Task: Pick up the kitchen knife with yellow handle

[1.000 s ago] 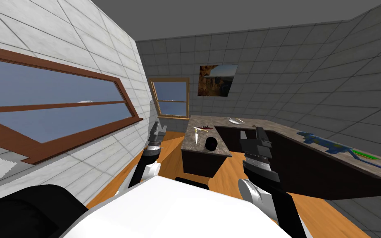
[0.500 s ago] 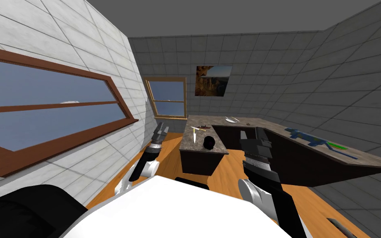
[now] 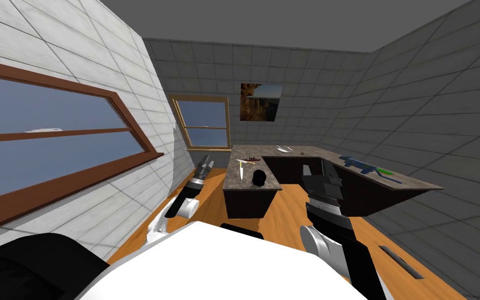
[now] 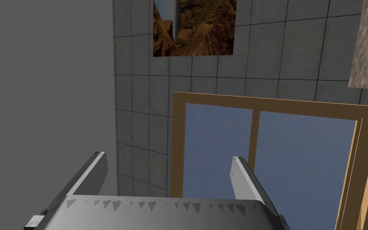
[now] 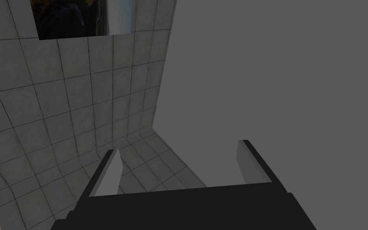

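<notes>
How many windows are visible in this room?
2. A large brown-framed window on the white left wall; a smaller light-framed window on the grey far wall, beside the landscape picture. Others may be out of view.

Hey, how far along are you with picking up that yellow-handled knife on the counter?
Done: nothing yet. The knife lies on the speckled counter, beside a black round object. In hand: only the approach, with the left gripper and right gripper open, empty and short of the counter. Left: get closer, reach over, close on the yellow handle and lift.
</notes>
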